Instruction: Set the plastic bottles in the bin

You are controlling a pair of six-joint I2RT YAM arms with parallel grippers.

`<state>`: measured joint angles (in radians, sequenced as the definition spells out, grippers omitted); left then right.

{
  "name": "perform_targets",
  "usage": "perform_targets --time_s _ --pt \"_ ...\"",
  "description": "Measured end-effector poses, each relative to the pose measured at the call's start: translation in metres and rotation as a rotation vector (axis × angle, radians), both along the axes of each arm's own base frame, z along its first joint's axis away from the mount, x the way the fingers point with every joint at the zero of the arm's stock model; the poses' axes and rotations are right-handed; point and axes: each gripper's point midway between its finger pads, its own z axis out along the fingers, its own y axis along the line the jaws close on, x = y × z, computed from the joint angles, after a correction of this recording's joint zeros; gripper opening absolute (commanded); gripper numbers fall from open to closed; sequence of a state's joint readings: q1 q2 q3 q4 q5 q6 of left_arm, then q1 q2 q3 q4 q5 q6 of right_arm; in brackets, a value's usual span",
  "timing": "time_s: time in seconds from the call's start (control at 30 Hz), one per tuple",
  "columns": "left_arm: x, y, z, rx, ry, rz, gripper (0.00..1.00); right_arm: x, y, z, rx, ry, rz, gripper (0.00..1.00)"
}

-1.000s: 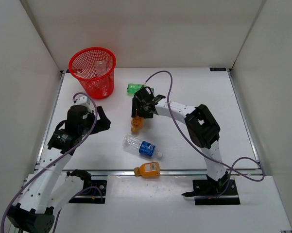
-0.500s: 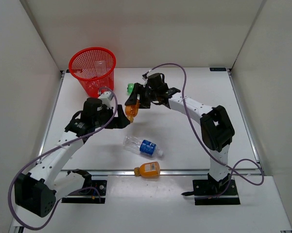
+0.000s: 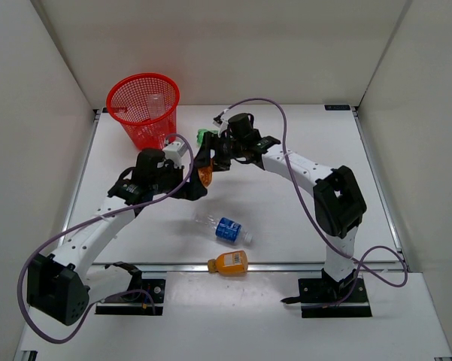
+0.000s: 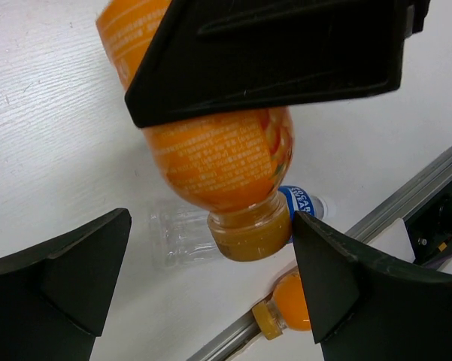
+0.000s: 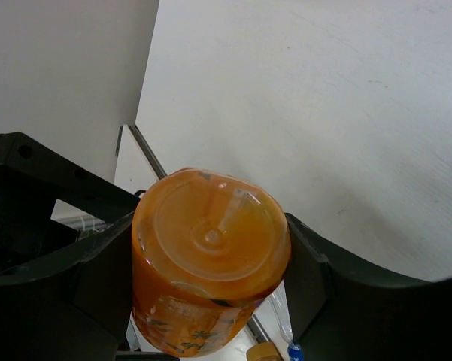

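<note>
One orange bottle (image 3: pixel 204 175) clamped across its body by the right fingers (image 3: pixel 209 159), hanging over the middle of the table (image 3: pixel 301 143), well apart from the bin (image 3: pixel 147 134) at the back left corner. Long axis near upright, cap end down. Left fingers (image 3: pixel 197 188) spread wide just beneath, gripping nothing, one to each side of the cap without touching it.

Reads as a hand-over. Left arm nearer the bin, so probably due to close on the cap end, with the bin lying back and left from there.

From the left wrist: cap centred between the open fingers, plus a blue-labelled bottle (image 4: pixel 177 244) and a second orange bottle (image 4: pixel 289 304) lying on the table below. From the right wrist: the held bottle's base and lower side, cap hidden, plus parts of the same two bottles below. From above alone: green bottle (image 3: pixel 204 135) behind the arms and clear bottle (image 3: pixel 156 101) already inside the bin.
</note>
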<state>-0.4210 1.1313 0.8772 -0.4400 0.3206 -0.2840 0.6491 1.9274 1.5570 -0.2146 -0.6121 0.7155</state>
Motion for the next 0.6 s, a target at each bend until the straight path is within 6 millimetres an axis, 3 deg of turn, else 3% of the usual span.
perform_targets --time_s 0.2,0.43,0.5,0.6 --pt "0.001 -0.003 0.001 -0.012 -0.009 -0.013 0.99 -0.015 0.008 0.001 0.033 -0.005 0.072 0.17" --pt "-0.001 -0.009 -0.002 -0.03 -0.014 -0.047 0.96 -0.035 0.023 0.019 0.141 -0.051 0.2 0.18" --pt "-0.002 -0.011 -0.004 -0.042 -0.006 -0.05 0.85 -0.037 0.024 0.02 0.161 -0.061 0.22 0.19" --pt "-0.005 -0.012 -0.005 -0.057 -0.001 -0.049 0.6 -0.038 0.025 0.019 0.175 -0.068 0.226 0.23"
